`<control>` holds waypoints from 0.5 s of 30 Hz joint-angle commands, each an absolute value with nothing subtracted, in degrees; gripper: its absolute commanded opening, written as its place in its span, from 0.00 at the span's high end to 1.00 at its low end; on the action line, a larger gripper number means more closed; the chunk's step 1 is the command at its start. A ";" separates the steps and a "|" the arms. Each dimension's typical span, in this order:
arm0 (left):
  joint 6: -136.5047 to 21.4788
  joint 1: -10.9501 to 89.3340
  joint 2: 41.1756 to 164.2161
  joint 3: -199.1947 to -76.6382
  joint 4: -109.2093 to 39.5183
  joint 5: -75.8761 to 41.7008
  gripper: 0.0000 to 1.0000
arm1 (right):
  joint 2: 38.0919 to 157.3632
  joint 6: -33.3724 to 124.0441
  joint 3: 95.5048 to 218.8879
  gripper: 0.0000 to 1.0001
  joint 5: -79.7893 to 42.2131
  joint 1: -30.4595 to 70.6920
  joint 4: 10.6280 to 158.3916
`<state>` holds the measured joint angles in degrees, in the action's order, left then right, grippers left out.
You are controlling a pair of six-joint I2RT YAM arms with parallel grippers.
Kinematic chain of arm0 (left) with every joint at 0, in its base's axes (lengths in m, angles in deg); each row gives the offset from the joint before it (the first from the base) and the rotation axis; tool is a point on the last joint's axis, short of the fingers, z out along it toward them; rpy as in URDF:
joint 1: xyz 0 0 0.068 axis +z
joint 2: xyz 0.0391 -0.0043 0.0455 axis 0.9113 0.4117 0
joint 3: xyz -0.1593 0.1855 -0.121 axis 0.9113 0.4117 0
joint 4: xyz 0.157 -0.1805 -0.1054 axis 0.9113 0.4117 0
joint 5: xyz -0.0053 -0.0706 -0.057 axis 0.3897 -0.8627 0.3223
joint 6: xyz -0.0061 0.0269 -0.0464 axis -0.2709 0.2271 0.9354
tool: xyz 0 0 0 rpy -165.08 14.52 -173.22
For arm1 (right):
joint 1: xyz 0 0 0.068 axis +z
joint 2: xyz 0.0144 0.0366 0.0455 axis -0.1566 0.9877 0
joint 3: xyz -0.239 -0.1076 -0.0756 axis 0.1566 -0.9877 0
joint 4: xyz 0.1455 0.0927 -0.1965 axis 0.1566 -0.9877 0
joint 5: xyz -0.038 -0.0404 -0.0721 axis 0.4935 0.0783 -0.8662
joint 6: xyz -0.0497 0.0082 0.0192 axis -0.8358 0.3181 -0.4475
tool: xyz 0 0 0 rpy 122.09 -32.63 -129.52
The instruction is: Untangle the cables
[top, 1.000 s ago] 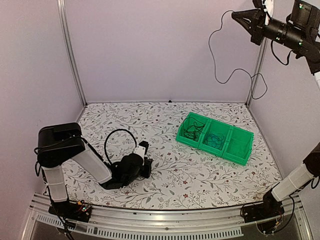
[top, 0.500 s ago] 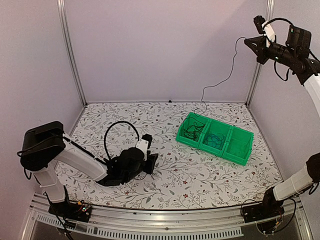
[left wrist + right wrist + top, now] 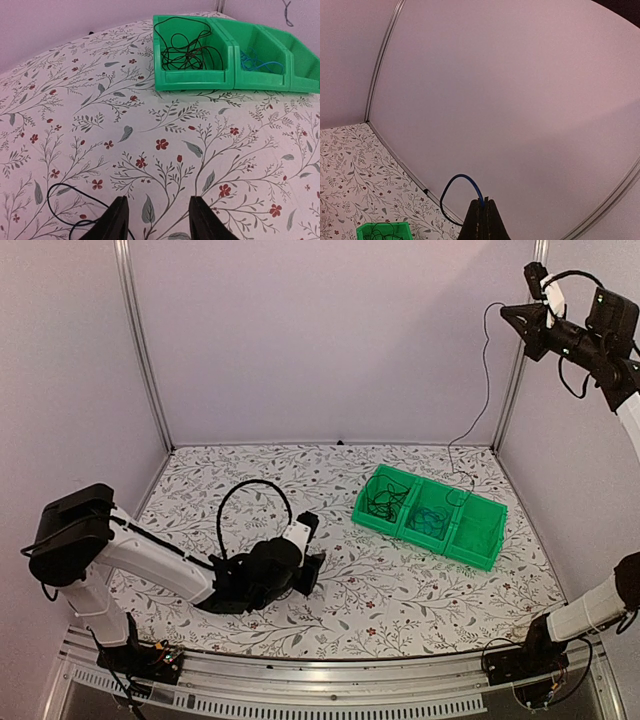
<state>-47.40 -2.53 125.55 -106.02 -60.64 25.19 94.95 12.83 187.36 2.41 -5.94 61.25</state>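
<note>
My right gripper [image 3: 515, 316] is high at the top right, shut on a thin dark cable [image 3: 483, 380] that hangs down to the green bin [image 3: 497, 508]. In the right wrist view the gripper [image 3: 484, 202] pinches this cable, which loops out blue-black [image 3: 462, 176]. A tangle of black cables [image 3: 384, 498] lies in the bin's left compartment, and it also shows in the left wrist view [image 3: 185, 47]. My left gripper [image 3: 314, 562] is low over the table, open and empty [image 3: 160, 220]. A thin black cable [image 3: 90, 196] lies on the table by its left finger.
The bin [image 3: 195, 80] has three compartments; the middle one holds a blue cable [image 3: 252, 60]. The left arm's thick black hose [image 3: 250, 485] arches above the table. Metal frame posts stand at the back corners, and pink walls close the cell.
My right gripper has moved right with the cable, whose hanging end has swung from the back wall over to the bin's middle compartment. My left arm has reached further right over the table.
</note>
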 commanded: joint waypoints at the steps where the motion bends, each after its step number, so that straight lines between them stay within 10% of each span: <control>1: -46.92 -3.64 123.08 -106.38 -57.82 27.13 0.57 | 92.54 10.98 187.72 1.00 -1.36 -6.95 62.35; 15: -49.33 -3.57 119.19 -107.23 -55.00 29.23 0.56 | 83.63 4.39 174.00 1.00 -7.37 -10.73 62.08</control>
